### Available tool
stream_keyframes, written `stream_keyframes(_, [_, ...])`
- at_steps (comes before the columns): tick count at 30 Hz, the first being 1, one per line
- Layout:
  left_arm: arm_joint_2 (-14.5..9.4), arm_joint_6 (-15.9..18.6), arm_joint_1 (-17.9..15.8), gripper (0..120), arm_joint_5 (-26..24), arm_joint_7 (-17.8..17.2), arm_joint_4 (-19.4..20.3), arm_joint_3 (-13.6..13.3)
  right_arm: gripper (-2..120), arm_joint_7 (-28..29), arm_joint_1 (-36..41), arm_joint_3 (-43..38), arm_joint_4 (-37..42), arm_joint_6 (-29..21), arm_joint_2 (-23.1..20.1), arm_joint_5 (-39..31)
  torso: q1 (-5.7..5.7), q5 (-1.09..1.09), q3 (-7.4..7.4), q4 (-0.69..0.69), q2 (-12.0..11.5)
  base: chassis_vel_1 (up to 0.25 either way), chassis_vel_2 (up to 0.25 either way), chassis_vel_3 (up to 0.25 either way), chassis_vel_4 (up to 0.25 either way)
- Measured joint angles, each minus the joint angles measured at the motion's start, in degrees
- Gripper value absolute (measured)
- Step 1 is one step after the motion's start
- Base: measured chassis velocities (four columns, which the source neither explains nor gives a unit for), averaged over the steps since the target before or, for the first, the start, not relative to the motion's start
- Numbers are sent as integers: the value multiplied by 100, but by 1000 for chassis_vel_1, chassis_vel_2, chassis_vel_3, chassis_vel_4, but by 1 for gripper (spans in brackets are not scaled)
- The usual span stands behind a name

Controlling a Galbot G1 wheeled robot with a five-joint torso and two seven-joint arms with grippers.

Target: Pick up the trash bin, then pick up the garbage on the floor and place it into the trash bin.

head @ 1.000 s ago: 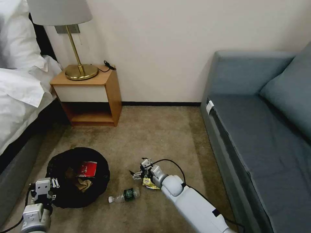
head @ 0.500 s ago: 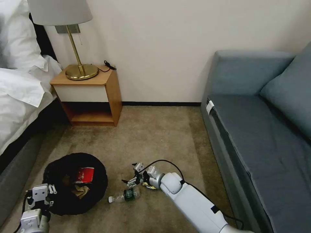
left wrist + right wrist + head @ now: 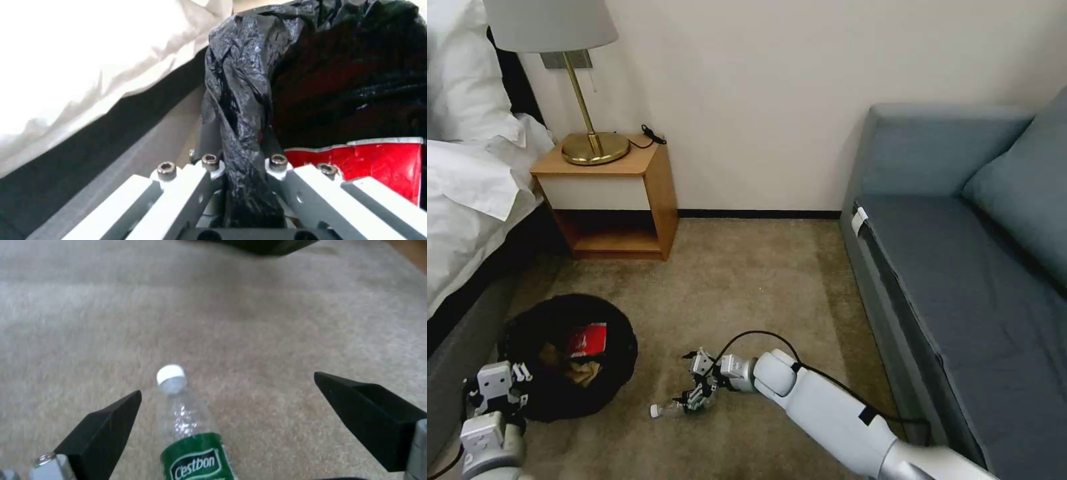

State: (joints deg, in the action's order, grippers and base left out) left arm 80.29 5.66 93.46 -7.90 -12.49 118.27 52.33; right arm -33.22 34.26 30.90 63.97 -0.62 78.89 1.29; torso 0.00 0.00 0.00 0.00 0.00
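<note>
The trash bin (image 3: 564, 393), draped in a crinkly black bag, sits at the lower left of the head view. My left gripper (image 3: 507, 395) is shut on its near rim; in the left wrist view the left gripper (image 3: 244, 161) pinches a fold of the black bag (image 3: 242, 100). Inside the bin lie a red-and-white packet (image 3: 587, 339) and brown paper (image 3: 582, 373). The clear, green-labelled bottle (image 3: 664, 409) lies on the carpet. My right gripper (image 3: 690, 398) hovers open just over it. In the right wrist view the bottle (image 3: 186, 420) lies between the black fingers (image 3: 102, 430), untouched.
A wooden nightstand (image 3: 620, 200) with a brass lamp (image 3: 594, 147) stands at the back left. The bed (image 3: 467, 200) runs along the left and a grey-blue sofa (image 3: 960, 267) along the right. Open carpet (image 3: 747, 280) lies between them.
My right gripper has swung left and down, from beside the bottle to straddling it. My left gripper has shifted the bin a little to the left.
</note>
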Motion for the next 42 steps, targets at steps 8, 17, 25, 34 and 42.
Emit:
stream_keyframes(8, [-1, 37, 59, 3, -121, -10, 125, 39, 100, -63, -128, 223, -442, 134, 113, 195, 0, -1, 0, 0, 0, 0, 0, 0, 0])
stream_keyframes(17, [7, -74, 265, 3, -302, -6, 342, 120, 100, 1, -129, 183, -859, 234, 233, 222, 0, 0, -1, 1, 0, 0, 0, 0, 0])
stream_keyframes(25, [64, -195, 152, 3, -243, 41, 128, 47, 87, 147, -139, 230, -1246, 344, 428, 330, 0, -1, -1, 1, 0, 0, 0, 0, 0])
stream_keyframes(34, [56, -218, 217, 3, -289, 98, 109, 76, 52, 26, -148, 220, -1780, 507, 688, 710, 0, 0, -1, 0, 0, 0, 0, 0, 0])
stream_keyframes(42, [27, -221, 243, 3, -346, 113, 121, 112, 32, -6, -148, 145, -1807, 568, 715, 806, 0, 0, -1, 1, 0, 0, 0, 0, 0])
